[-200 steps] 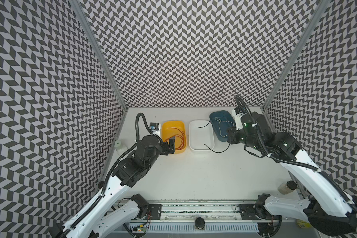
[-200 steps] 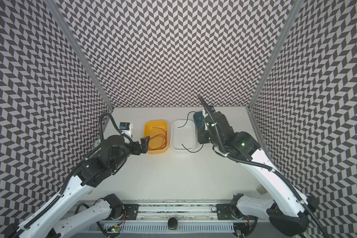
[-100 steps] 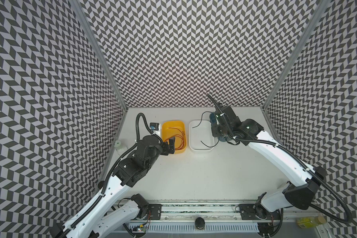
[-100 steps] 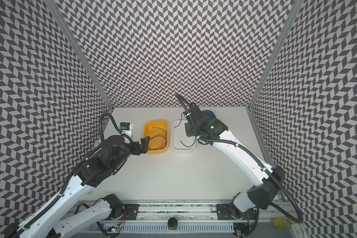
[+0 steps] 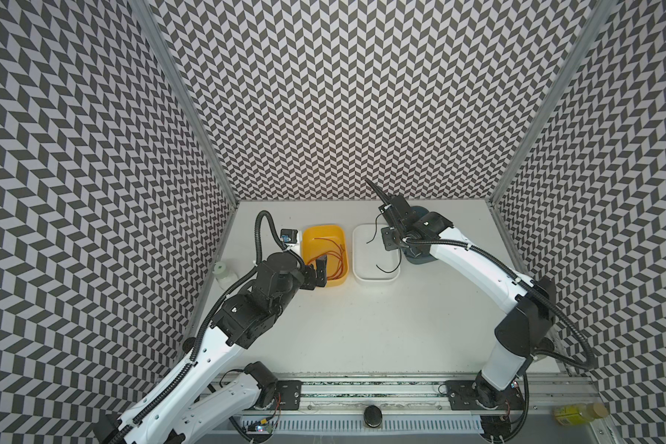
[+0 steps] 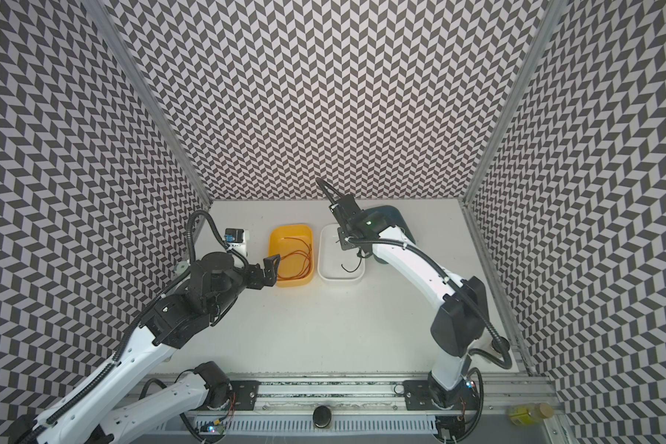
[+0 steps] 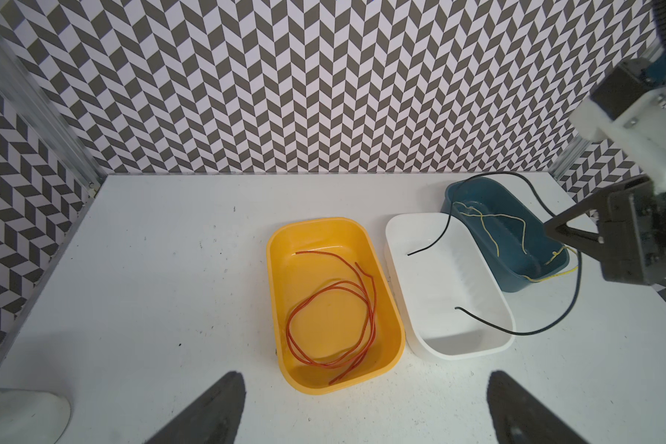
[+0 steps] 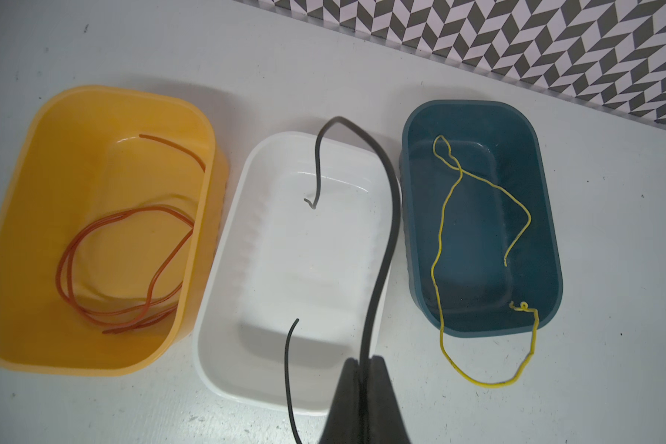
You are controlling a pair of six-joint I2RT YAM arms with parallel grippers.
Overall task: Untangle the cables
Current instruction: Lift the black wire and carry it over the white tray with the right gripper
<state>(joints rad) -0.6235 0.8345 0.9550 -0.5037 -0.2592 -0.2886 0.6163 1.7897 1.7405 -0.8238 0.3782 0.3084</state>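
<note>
Lower the black cable (image 8: 393, 215), clamped in the right fingers (image 8: 379, 388), fully into the white tray (image 8: 304, 269); left fingers (image 7: 216, 407) gape empty.

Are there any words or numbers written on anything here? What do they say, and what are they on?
No text can be read anywhere in these pictures.
yellow tray, white tray, blue tray: plain, no print or label.
yellow packet by the near rail, in both top views: any print on it is too small and blurred to read.
</note>
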